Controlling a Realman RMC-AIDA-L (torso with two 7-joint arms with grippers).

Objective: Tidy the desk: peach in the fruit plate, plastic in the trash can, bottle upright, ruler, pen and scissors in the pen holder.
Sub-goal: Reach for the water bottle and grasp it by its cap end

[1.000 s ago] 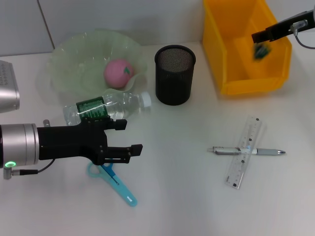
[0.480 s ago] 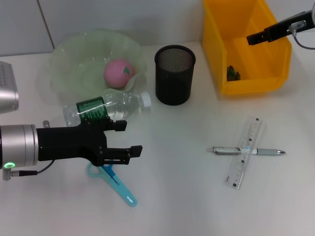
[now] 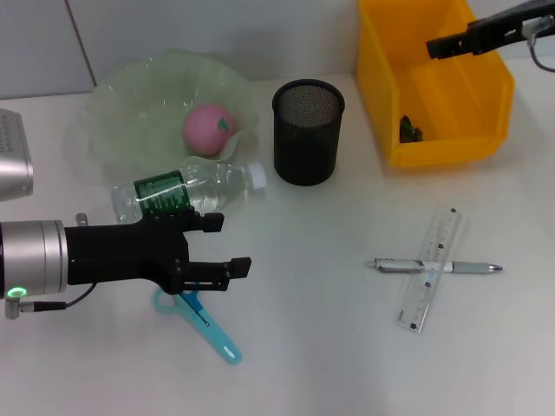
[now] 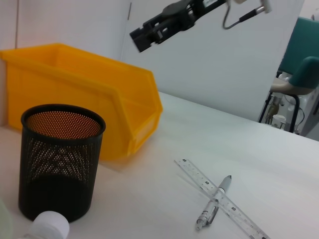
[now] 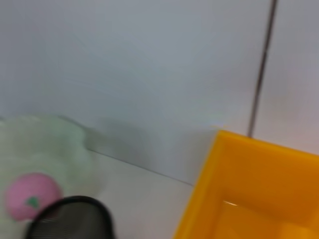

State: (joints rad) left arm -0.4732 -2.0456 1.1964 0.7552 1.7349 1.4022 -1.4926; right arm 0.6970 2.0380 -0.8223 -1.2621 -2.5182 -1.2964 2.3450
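overhead, the right gripper [image 3: 440, 46] hangs above the yellow trash can [image 3: 395, 104], fingers pressed together on nothing; the dark plastic [image 3: 409, 129] lies inside. the left gripper [image 3: 230, 247] hovers low, spread, over the scissors [image 3: 205, 323], beside the lying bottle [image 3: 186, 191]. only the head view shows the plastic; the left wrist view shows pen [image 4: 215, 201] crossing ruler [image 4: 222, 197].
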